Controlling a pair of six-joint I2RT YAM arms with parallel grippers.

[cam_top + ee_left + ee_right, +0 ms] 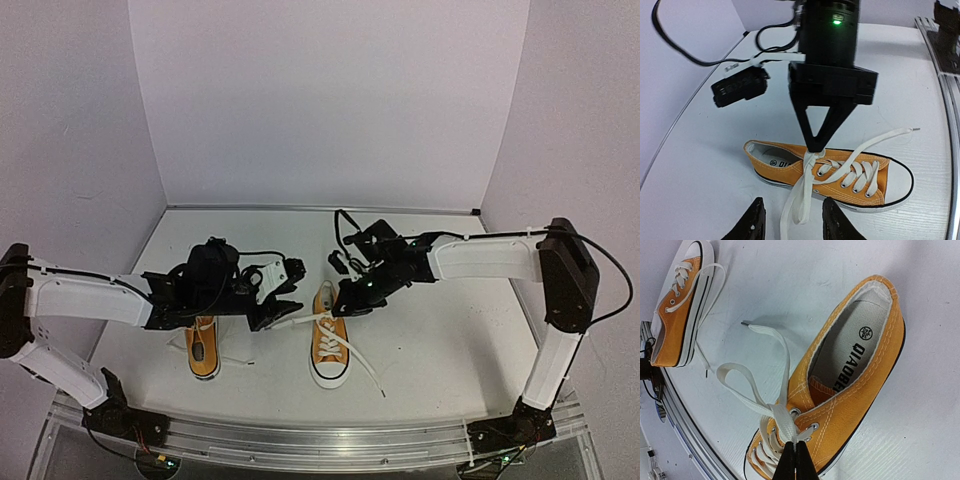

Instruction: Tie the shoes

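From my feeds, the right gripper (795, 465) is pinched tight on a flat white lace (785, 425) just above the top eyelets of the right-hand shoe (330, 345), its slim black fingers meeting in a point. That shoe sits on its sole near the middle of the white, faintly grained table (450, 340), toe toward the arm bases. It is orange canvas with pale stitching, metal-ringed eyelets, a white rubber toe cap and a dark line along the sole. The left gripper (795, 222) hangs just beside it with its curved black fingers spread apart. A loose strand of lace runs between them, and I cannot tell whether it touches them. The left-hand shoe (203, 355) stands near, partly under the left arm, its laces trailing slack.
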